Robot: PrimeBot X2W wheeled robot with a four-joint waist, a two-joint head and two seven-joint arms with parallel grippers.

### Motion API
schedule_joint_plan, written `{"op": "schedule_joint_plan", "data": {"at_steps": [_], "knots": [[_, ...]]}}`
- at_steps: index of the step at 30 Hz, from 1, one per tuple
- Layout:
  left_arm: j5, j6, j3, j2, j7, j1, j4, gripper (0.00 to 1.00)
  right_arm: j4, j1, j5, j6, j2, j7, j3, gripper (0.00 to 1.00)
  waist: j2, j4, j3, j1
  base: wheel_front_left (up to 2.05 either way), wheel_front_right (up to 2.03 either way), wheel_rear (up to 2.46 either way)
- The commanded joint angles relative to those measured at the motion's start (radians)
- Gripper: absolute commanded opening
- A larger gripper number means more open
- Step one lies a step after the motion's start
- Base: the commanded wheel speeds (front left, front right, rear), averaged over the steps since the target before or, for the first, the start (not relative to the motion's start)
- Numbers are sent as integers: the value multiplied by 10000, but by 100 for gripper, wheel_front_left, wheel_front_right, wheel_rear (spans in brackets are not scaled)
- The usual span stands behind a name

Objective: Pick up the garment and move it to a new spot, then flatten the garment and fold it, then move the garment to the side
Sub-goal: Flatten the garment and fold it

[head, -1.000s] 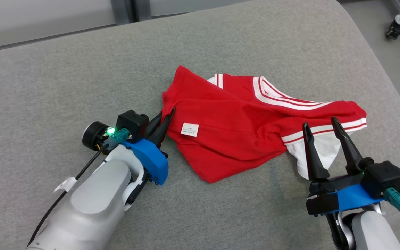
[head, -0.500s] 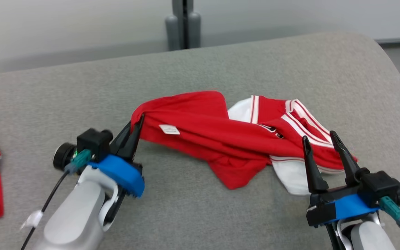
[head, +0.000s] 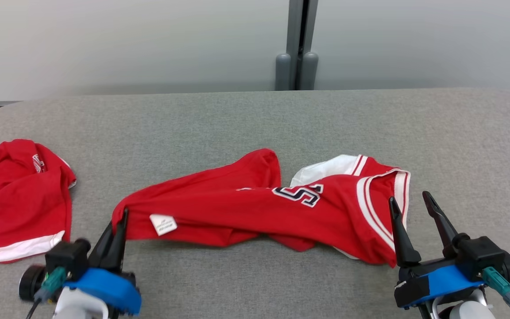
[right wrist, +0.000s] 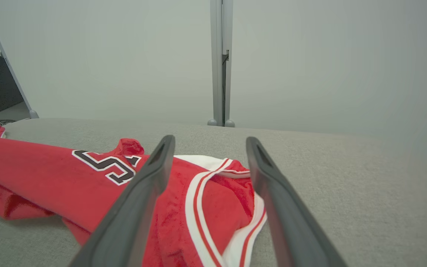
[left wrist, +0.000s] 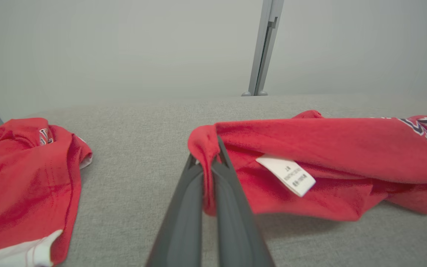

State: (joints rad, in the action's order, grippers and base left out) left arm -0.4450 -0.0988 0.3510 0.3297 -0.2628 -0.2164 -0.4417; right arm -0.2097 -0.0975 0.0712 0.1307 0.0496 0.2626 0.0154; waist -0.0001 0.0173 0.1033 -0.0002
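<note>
A red garment [head: 264, 208] with white striped trim and a dark number lies stretched in a long band across the grey padded table [head: 255, 119]. My left gripper [head: 120, 217] is shut on the garment's left end, close to a white label [head: 163, 223]. The left wrist view has the red cloth [left wrist: 310, 148] pinched between the closed fingers [left wrist: 198, 207]. My right gripper [head: 410, 201] stands open at the garment's right end, just above the striped hem. In the right wrist view the hem [right wrist: 213, 207] lies between the spread fingers [right wrist: 143, 200], untouched.
A second red garment [head: 16, 199] with a white hem lies crumpled at the table's left edge, also seen as a red heap [left wrist: 20, 178] in the left wrist view. A grey post [head: 297, 48] stands against the pale wall behind the table.
My left gripper has dragged the garment's end to the left, pulling the heap out into a long band. The camera has tilted up, bringing the second garment and the wall into view.
</note>
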Motion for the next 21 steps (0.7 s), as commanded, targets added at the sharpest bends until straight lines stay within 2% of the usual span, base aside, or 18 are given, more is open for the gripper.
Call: {"op": "schedule_joint_plan", "data": {"at_steps": [1, 9, 12, 13, 14, 21], "knots": [[58, 97, -432, 68, -30, 674, 135, 0, -32, 63, -38, 1, 18, 33, -48, 100, 1, 179, -14, 2, 0, 0, 0], [242, 386, -1399, 60, -30, 2129, 483, 0, -62, 137, -9, 1, 18, 33, -112, 100, 1, 465, -25, 2, 0, 0, 0], [320, 386, -1520, -128, -30, 2396, 606, 0, -96, 184, 14, 1, 16, 33, -140, 100, 1, 545, -71, 2, 0, 0, 0], [337, 389, -1563, -191, -30, 2414, 637, 13, -114, 200, 24, 1, 18, 33, -139, 100, 1, 559, -96, 2, 0, 0, 0], [392, 412, -1638, -266, -30, 2396, 708, 100, -140, 213, 35, 1, 18, 33, -131, 100, 1, 569, -128, 2, 0, 0, 0], [1097, 388, -2313, -784, -28, 2110, 1607, 100, -258, 231, 47, 1, 18, 33, -153, 100, 1, 562, -371, 2, 0, 0, 0]]}}
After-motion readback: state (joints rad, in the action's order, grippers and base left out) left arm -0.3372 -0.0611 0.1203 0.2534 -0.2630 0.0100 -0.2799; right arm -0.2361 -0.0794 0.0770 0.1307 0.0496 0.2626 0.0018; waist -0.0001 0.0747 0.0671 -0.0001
